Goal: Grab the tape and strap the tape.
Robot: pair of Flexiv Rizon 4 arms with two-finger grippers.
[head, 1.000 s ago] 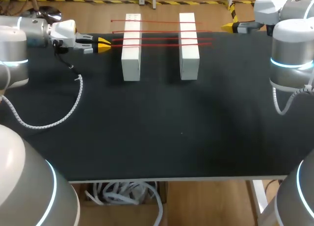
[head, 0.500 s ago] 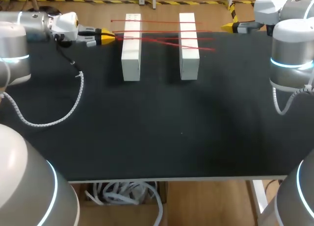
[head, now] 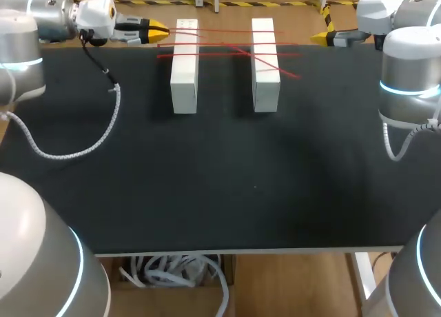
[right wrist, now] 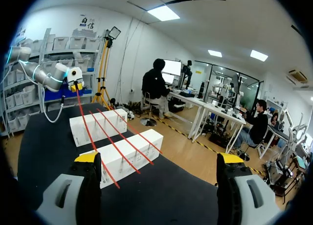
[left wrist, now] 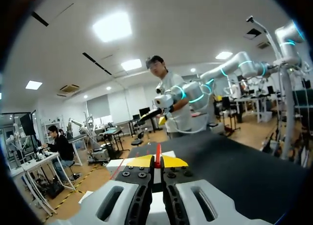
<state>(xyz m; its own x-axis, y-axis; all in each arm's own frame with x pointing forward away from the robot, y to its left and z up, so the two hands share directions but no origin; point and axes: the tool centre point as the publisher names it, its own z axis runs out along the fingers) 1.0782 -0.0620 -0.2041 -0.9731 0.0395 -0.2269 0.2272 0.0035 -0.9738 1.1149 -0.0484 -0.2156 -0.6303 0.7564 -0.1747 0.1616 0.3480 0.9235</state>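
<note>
Left gripper: my left gripper (head: 157, 33) is at the tabletop's (head: 227, 179) far edge, towards the far left corner, pointing at the blocks. The yellow tips are pinched together on one end of the red tape (head: 275, 67); the left wrist view shows the strip clamped between them (left wrist: 157, 162).
Red tape: held at one end. It runs slantwise from my left gripper over the left block (head: 184, 76) and the right block (head: 266, 86); its free end is past the right block, above the tabletop.
Other tapes: other tapes (head: 220, 30), same red, lie straight across both blocks, parallel to the far edge; held tape crosses over them.
Blocks: two white blocks, side by side near the far edge, apart from each other.
Right gripper: my right gripper (head: 321, 36) is at the far right corner, well apart from the blocks. Fingers spread wide (right wrist: 159, 159), nothing in them.
</note>
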